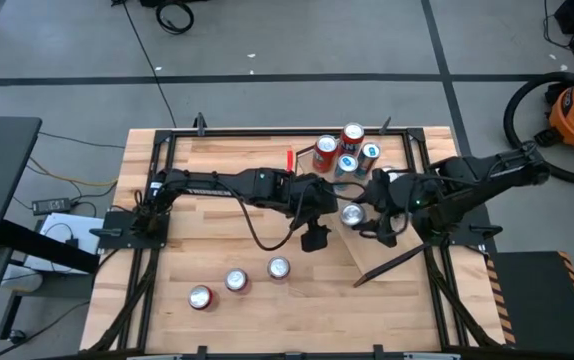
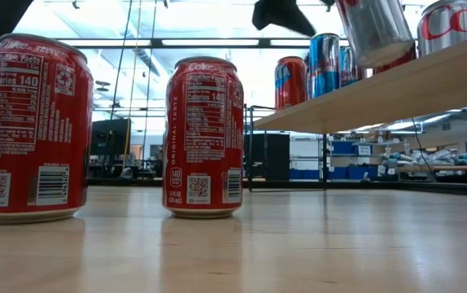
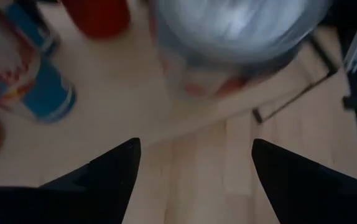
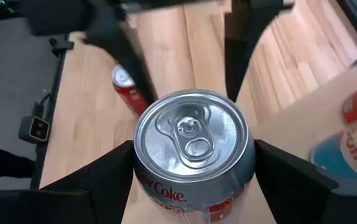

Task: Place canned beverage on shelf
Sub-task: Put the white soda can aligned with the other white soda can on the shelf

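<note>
Silver Diet Coke can [image 4: 194, 146] – upright, tab up – clamped in the right gripper [image 4: 194, 163] over the shelf [image 1: 372, 245]; left gripper [image 3: 194, 162] open.

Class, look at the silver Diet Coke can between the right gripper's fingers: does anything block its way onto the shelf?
Nothing visible does. The right gripper holds the Diet Coke can over the shelf; the other cans on it stand farther up the board.
</note>
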